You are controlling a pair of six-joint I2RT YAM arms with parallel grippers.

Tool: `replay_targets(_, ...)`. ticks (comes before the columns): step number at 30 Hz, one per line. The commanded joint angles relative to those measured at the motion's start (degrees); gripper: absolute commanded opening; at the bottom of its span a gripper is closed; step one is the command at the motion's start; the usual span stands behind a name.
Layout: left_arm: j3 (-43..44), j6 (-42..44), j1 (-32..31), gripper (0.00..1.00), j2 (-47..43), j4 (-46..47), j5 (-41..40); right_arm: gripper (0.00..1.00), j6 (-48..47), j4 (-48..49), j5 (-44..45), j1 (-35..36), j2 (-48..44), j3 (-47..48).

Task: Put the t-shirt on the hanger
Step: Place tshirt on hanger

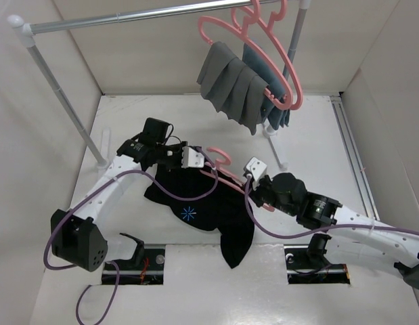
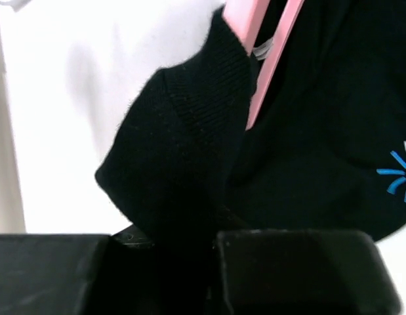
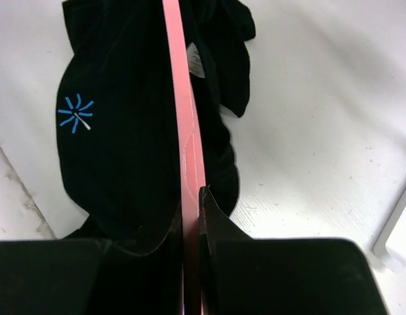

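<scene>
At mid-table, the left gripper (image 2: 183, 239) is pinching a fold of the t-shirt (image 2: 307, 151), while the right gripper (image 3: 191, 216) is clamping the hanger (image 3: 180, 98) raised above the table.

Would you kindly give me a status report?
Left gripper shut on t-shirt edge. Right gripper shut on hanger bar. Hanger is held up above table; nothing blocking in view.

White table (image 1: 317, 142), black t-shirt (image 1: 202, 203) lying crumpled on it, clothes rack (image 1: 60, 95) standing at the back
</scene>
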Motion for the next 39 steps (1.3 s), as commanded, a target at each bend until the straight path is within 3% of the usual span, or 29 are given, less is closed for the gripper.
replay_targets(1,2.3,-4.8,0.1,0.00,-3.0,-1.1,5.0,0.00,-0.3,8.9,3.2,0.9,1.8,2.6)
replay_targets(2,2.3,-8.7,0.1,0.00,-3.0,-0.6,5.0,0.00,-0.3,8.4,4.9,0.9,3.3,4.0)
replay_targets(5,1.8,-18.7,1.2,0.00,-4.9,3.9,0.2,0.52,-0.3,5.2,10.4,0.9,5.4,7.9)
replay_targets(7,1.2,-25.9,2.5,0.00,-5.8,5.2,-1.3,0.77,2.5,2.5,12.9,0.9,6.0,12.7)
replay_targets(11,-0.5,-34.5,4.3,0.00,-10.7,6.6,-1.9,0.83,10.1,-7.6,22.7,0.9,5.0,18.9)
replay_targets(13,-2.2,-36.2,4.3,0.00,-13.1,7.1,-1.2,0.84,12.5,-11.1,23.3,0.9,2.5,19.4)
replay_targets(16,-5.6,-40.4,4.3,0.00,-18.0,9.3,-1.2,0.97,15.1,-11.1,21.8,0.9,-1.1,17.5)
replay_targets(24,-5.5,-51.2,4.3,0.00,-17.3,10.5,-10.0,0.99,21.7,-19.0,26.7,3.4,-4.4,19.4)
replay_targets(25,-5.0,-54.6,4.3,0.00,-17.3,11.2,-12.4,0.95,22.7,-19.0,25.0,3.4,-4.4,19.4)
replay_targets(27,-5.0,-56.1,4.3,0.00,-17.3,11.7,-12.4,0.93,22.7,-17.1,23.9,3.4,-2.8,19.4)
replay_targets(32,-5.0,-58.3,4.3,0.00,-18.4,11.7,-12.4,0.78,22.7,-6.7,11.4,4.0,7.7,17.3)
replay_targets(35,-5.0,-58.3,4.3,0.00,-18.9,12.2,-12.4,0.69,22.7,-2.9,9.8,4.0,13.5,17.3)
replay_targets(39,-5.0,-58.3,4.3,0.00,-19.5,12.2,-11.0,0.80,20.1,5.8,8.1,4.0,17.0,17.3)
